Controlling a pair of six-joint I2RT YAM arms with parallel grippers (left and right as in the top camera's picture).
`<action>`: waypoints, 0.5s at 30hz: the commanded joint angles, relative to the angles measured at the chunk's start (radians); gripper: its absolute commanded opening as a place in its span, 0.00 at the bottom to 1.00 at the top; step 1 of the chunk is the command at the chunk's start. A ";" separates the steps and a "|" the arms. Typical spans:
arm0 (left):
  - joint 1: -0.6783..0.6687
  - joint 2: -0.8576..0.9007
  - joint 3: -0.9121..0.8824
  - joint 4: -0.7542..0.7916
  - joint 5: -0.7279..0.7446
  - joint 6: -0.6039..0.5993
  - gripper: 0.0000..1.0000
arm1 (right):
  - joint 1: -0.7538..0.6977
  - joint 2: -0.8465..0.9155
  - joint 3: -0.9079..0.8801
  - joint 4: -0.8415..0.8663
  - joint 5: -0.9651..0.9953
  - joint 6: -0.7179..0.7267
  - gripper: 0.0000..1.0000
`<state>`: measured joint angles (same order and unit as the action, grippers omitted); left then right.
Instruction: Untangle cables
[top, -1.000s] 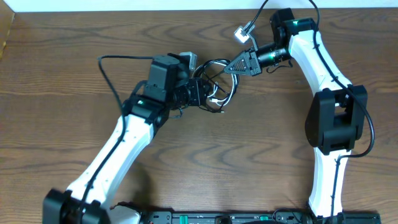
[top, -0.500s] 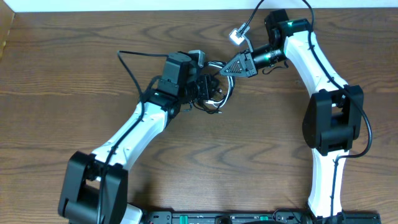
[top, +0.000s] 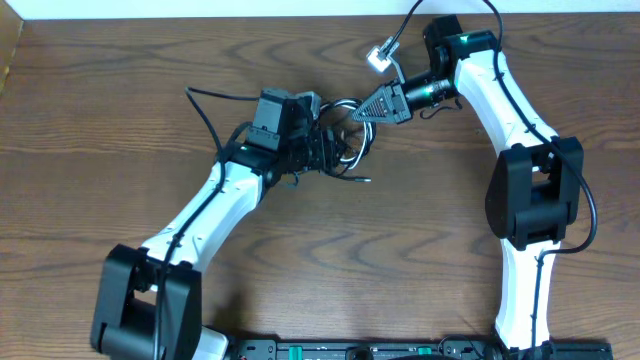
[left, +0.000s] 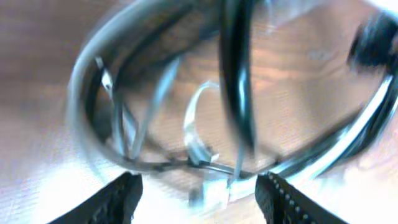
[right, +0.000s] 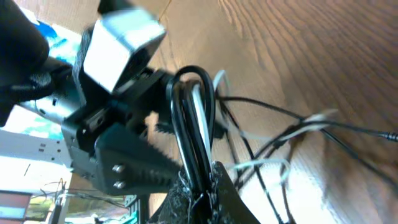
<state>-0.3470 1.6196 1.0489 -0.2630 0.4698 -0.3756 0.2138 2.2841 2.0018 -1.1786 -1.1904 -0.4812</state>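
Note:
The tangle of cables (top: 348, 140) lies at the table's back middle. The black cable (left: 236, 74) loops through it and the white cable (left: 194, 121) curls inside the loops. My left gripper (top: 328, 150) is open at the tangle's left side. In the left wrist view its fingers (left: 202, 198) straddle a small white plug (left: 211, 190), with blurred loops just ahead. My right gripper (top: 366, 108) is shut on a loop of the black cable (right: 194, 118) at the tangle's upper right. The right wrist view shows its jaws (right: 202, 186) pinching that loop, with white strands (right: 273, 165) trailing to the right.
A thin black cable end (top: 358, 180) sticks out onto the wood below the tangle. A grey-white camera (top: 378, 57) with a black cord is mounted on my right wrist. The left arm's own thick wire (top: 205, 100) arcs to its left. The table's back edge (top: 200, 18) is close behind.
My left gripper moved down at the tangle. My right gripper shifted a little left and back, still holding the black loop. A cable end now trails below the tangle.

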 joint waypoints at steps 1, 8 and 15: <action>0.008 -0.091 0.025 -0.079 0.023 0.081 0.63 | -0.012 -0.001 0.006 0.061 -0.051 0.169 0.01; 0.009 -0.240 0.025 -0.121 -0.037 0.140 0.47 | -0.012 -0.001 0.006 0.238 -0.051 0.452 0.01; -0.009 -0.239 0.014 -0.172 -0.025 0.215 0.34 | -0.024 -0.001 0.006 0.439 -0.196 0.716 0.01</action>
<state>-0.3431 1.3659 1.0557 -0.4305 0.4427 -0.2317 0.2054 2.2841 2.0014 -0.7834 -1.2526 0.0483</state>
